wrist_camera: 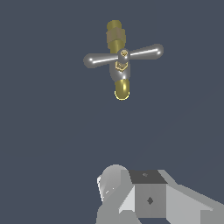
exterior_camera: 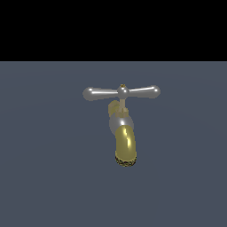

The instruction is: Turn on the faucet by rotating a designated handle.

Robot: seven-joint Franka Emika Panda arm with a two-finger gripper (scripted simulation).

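The faucet (exterior_camera: pixel 120 122) stands alone on the dark grey floor in the exterior view. Its golden curved spout (exterior_camera: pixel 125 146) bends down toward the camera and ends in a dark rough rim. The handle (exterior_camera: pixel 122 92), a shiny silver crossbar with two bulb-ended arms and a ball hub, sits on a thin brass stem above the silver body and lies roughly level across the view. In the wrist view the handle (wrist_camera: pixel 124 55) shows from above, with the spout (wrist_camera: pixel 122 89) below it. No gripper fingers show in either view.
A grey-white blocky part of the arm (wrist_camera: pixel 148 197) fills the lower edge of the wrist view, well apart from the faucet. The dark grey floor (exterior_camera: pixel 44 177) spreads around the faucet.
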